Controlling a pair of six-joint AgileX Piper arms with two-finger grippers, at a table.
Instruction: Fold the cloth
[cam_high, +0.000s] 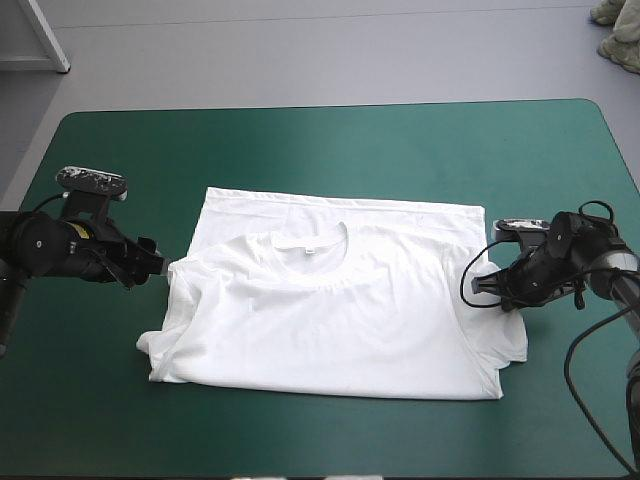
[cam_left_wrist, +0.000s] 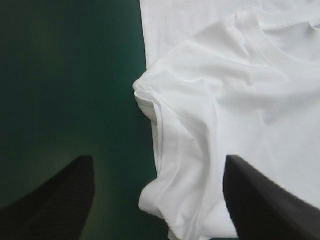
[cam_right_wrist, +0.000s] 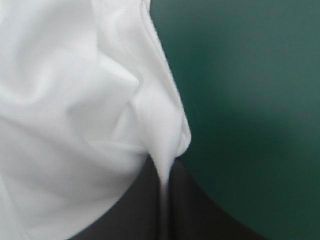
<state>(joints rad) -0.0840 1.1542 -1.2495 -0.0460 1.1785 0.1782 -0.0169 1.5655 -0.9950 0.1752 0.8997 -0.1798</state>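
Right pincer (cam_right_wrist: 167, 200) pinching T-shirt (cam_high: 330, 310) edge | left pincer (cam_left_wrist: 159, 165) spread astride sleeve, gripping nothing | T-shirt spread mid teal-green surface (cam_high: 300, 150) | risk: one-sided lift likely drags, skews layers; thin pinch may slip

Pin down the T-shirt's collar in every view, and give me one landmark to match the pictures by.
High view: collar at the T-shirt's middle, toward the teal-green cover's far edge.
Left wrist view: collar well ahead of the open left hand, beyond the sleeve.
Right wrist view: not in it; only cloth pinched in the right hand.
Shared landmark: the teal-green cover bordering the white cloth.
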